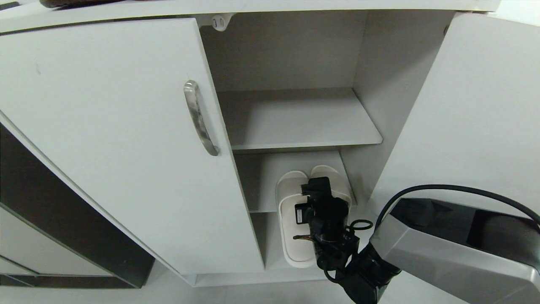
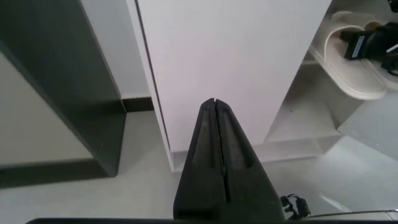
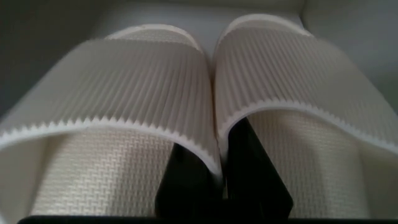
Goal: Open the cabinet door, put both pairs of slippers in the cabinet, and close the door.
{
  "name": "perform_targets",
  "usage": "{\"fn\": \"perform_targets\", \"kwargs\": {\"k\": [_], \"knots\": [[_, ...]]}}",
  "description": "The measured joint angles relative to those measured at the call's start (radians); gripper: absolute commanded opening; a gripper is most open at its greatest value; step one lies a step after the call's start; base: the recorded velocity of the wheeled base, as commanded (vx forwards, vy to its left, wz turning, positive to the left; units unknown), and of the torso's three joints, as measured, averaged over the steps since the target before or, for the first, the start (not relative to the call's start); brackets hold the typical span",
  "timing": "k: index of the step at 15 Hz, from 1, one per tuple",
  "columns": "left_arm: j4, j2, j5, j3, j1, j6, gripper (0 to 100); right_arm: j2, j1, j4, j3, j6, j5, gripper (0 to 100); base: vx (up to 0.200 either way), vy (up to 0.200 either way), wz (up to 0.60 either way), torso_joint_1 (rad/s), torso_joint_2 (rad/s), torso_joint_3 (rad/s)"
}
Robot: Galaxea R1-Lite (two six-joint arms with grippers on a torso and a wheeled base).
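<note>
White slippers (image 1: pixel 291 228) sit in the lower middle of the head view, side by side and touching, long axis running from the bottom of the frame up into the cabinet (image 1: pixel 388 84). Toes point inward, away from the camera, leaning a touch to the left. The toe ends are over the lower shelf (image 1: pixel 261 185) and the heels stick out past its front edge; I can't tell whether they rest on it or hang just above. Up close in the right wrist view the slippers (image 3: pixel 149 87) show broad ribbed straps with saw-tooth edges and a fine cross-hatched footbed, all creamy white. The right gripper (image 1: pixel 317 185) comes in from the lower right, one black finger (image 3: pixel 186 180) under each strap, pinching the two inner sides together. The left gripper (image 2: pixel 214 107) hangs low in front of the closed left door (image 1: pixel 105 139), its fingers pressed flat together with nothing between them. That door carries a curved metal handle (image 1: pixel 200 118). The right door (image 1: pixel 464 118) is swung wide at the right of the frame, and an upper shelf (image 1: pixel 295 118) sits above the slippers.
</note>
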Motion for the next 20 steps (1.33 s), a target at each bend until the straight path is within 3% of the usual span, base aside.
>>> {"fn": "perform_targets", "kwargs": {"k": [7, 15, 20], "knots": [[0.000, 0.000, 0.002, 0.000, 0.000, 0.000, 0, 0.027, -0.029, 0.051, -0.075, -0.014, 0.037, 0, 0.000, 0.000, 0.00, 0.000, 0.00, 0.000], [0.000, 0.000, 0.006, 0.000, 0.000, 0.000, 0, 0.140, -0.114, 0.309, -0.469, -0.017, 0.061, 0, 0.000, 0.000, 0.00, 0.000, 0.00, 0.000], [0.000, 0.000, 0.006, 0.000, 0.000, 0.000, 0, 0.185, -0.133, 0.411, -0.619, -0.017, 0.061, 0, 0.000, 0.000, 0.00, 0.000, 0.00, 0.000]]}}
